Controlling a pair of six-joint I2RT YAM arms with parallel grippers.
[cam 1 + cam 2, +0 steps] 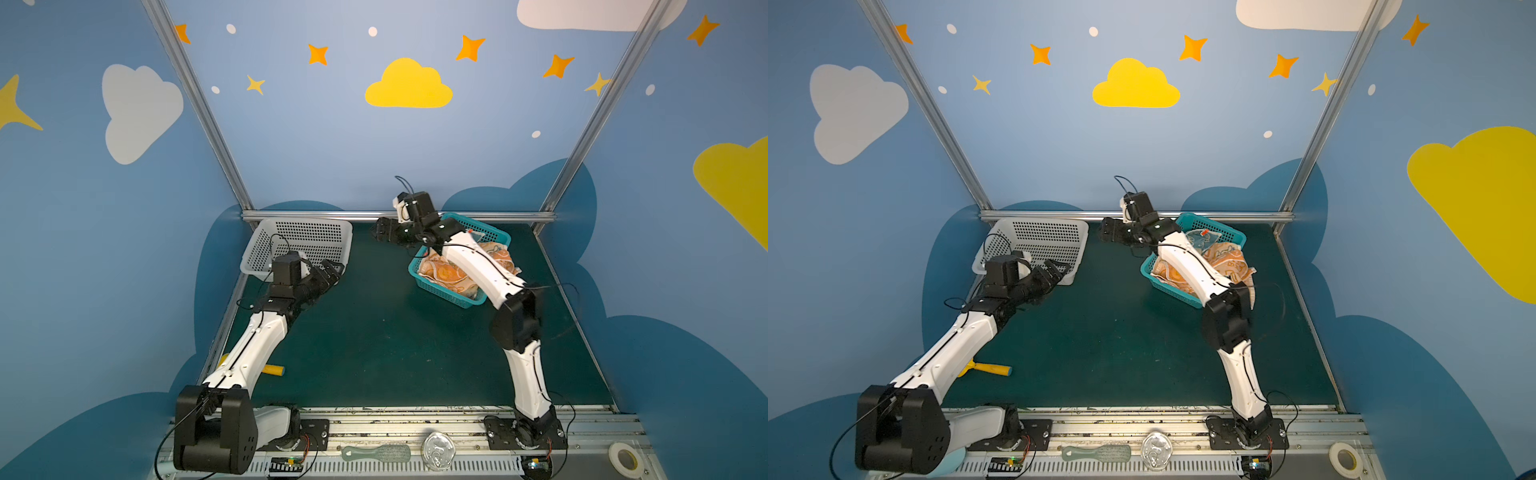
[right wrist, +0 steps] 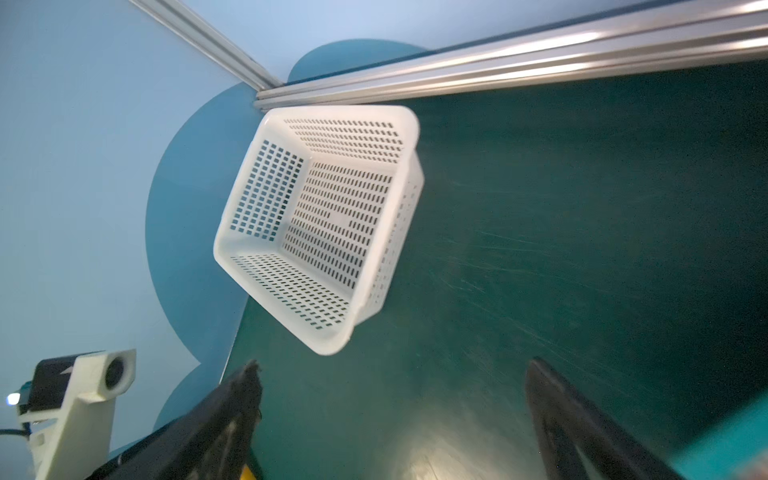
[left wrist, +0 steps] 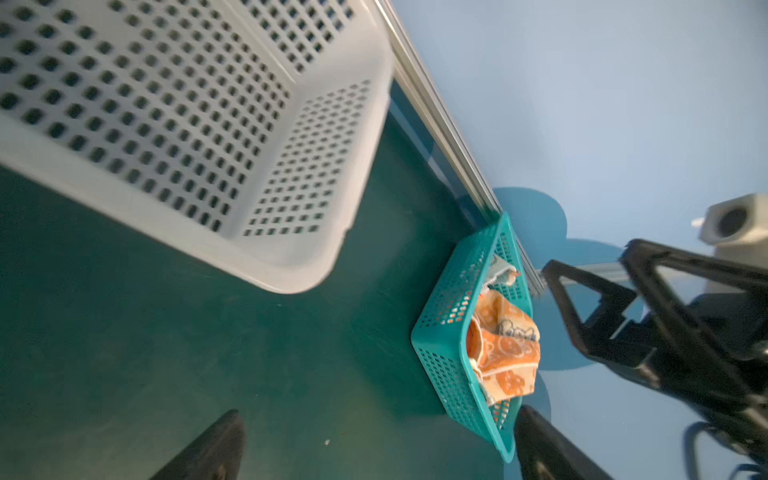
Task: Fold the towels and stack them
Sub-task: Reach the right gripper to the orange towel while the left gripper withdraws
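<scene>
We look down on a dark green worktop (image 1: 374,332) inside a booth with blue walls painted with clouds and stars. Taking the far wall as twelve o'clock, the towels (image 1: 446,274) lie at about one o'clock, crumpled together in a teal basket (image 1: 440,289). Orange and cream cloth is heaped on top, and a paler blue one is tucked at the far end.

The white right arm (image 1: 478,262) stretches straight across this basket and hides the middle of the heap in both top views. The right hand (image 1: 380,233) hangs in the air past the basket at twelve o'clock, near the back rail. Its fingers are spread wide with nothing between them.

A white basket (image 1: 307,237) with holes sits in the corner at eleven o'clock. The left hand (image 1: 338,272) is just beside its near right corner, also spread wide and holding nothing. We cannot tell whether it touches the basket.

At eight o'clock a yellow-handled tool (image 1: 274,370) lies on the worktop, half hidden under the left arm (image 1: 257,345).

Along the front rail (image 1: 415,424) at six o'clock lie a pale green brush (image 1: 376,453), a shiny can (image 1: 438,451) and, further right, a roll of tape (image 1: 623,457).
</scene>
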